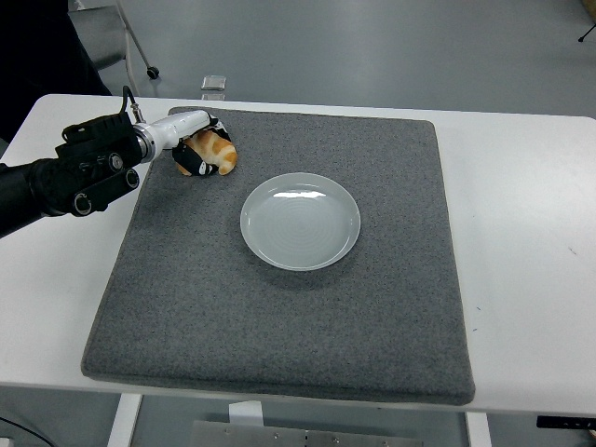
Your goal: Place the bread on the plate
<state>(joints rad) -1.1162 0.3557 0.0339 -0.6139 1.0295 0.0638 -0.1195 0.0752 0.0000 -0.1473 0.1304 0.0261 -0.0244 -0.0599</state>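
So the white table [531, 279] is carrying a gray mat [279, 317], with the empty plate [300, 221] sitting mid-mat. Farther back, near the mat's far left corner, the left hand [197, 149] is gripping the bread [216, 152], fingers curled around it.

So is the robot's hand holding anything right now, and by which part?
The left hand has its fingers closed around the croissant at its left end; the croissant sits on the grey mat.

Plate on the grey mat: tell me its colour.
The plate is pale grey-blue, plain and glossy, best seen in the head view.
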